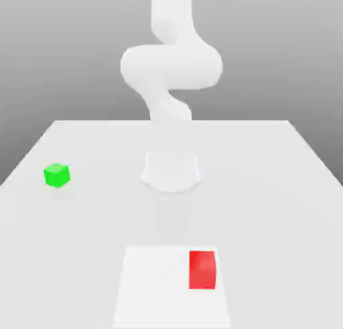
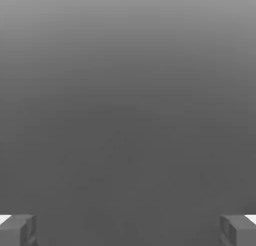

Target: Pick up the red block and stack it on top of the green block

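With the red block [image 1: 202, 270] ungrasped, well apart from the green block [image 1: 57, 175], the open jaws [image 2: 128, 231] probably must first reach down over it.

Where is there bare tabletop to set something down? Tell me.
On the white table, there is bare room between the green block and the robot's base, and at the base's other side out to the table edge. The pale square is bare beside the red block. Nowhere looks crowded.
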{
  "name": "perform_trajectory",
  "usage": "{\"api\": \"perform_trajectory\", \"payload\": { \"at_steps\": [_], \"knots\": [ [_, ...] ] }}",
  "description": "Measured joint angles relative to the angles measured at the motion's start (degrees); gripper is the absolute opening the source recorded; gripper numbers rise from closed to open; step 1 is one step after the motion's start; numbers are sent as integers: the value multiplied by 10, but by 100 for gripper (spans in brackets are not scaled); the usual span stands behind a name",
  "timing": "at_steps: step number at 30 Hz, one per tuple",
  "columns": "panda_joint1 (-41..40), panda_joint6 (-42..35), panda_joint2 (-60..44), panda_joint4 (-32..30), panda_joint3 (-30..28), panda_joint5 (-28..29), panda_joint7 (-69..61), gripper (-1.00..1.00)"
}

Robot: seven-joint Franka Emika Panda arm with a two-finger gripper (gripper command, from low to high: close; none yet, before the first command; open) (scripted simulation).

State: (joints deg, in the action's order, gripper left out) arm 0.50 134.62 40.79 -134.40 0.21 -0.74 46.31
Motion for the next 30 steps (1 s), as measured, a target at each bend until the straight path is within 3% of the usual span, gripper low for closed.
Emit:
{"api": "perform_trajectory", "payload": {
  "at_steps": [11, 19, 26, 27, 30],
  "knots": [
    [20, 131, -234, -119, 24, -21, 31, 0],
    [31, 225, -400, -205, 43, 2, 81, 0],
    [47, 339, -546, -204, 23, 36, 112, 0],
    [50, 350, -559, -202, 20, 39, 114, -100],
    [50, 350, -559, -202, 20, 39, 114, -100]
  ]
}}
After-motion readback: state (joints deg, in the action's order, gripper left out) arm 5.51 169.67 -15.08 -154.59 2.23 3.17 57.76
